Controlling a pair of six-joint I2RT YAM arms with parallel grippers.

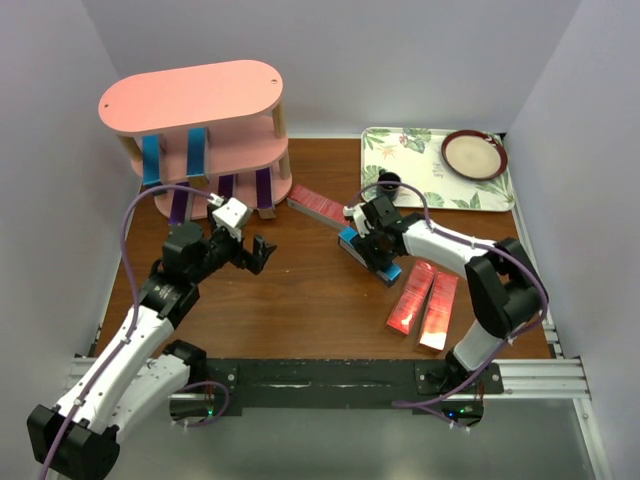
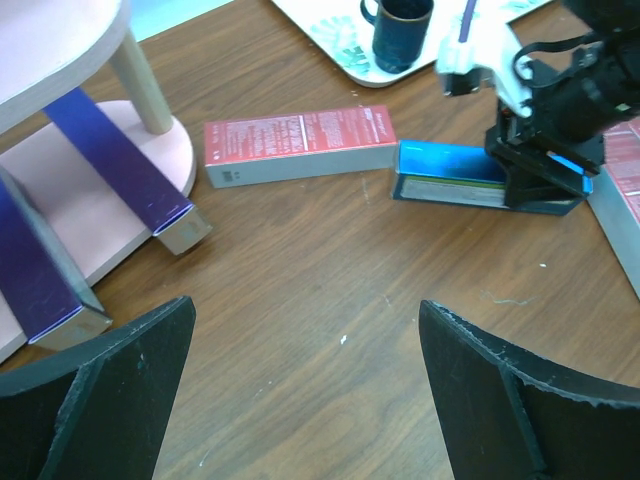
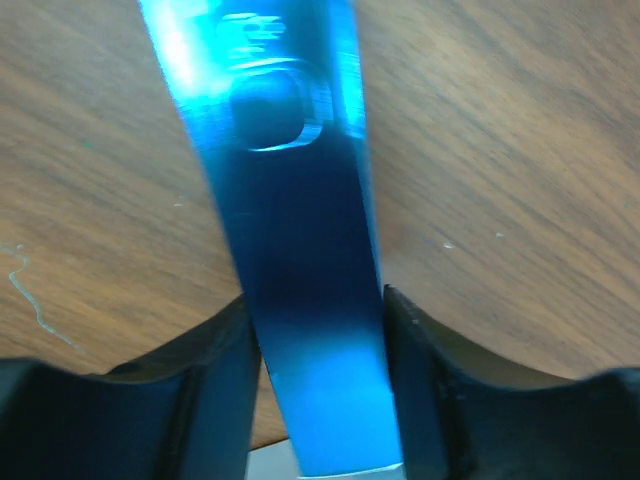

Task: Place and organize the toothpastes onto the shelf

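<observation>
Blue toothpaste (both sides touching) — inside right gripper

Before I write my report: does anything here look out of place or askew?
Yes. Two purple toothpastes overhang the bottom board of the shelf, and a red toothpaste lies loose on the table beside it.

the left arm and right arm are white-linked, black-jointed, with purple cables and black fingers.
</observation>
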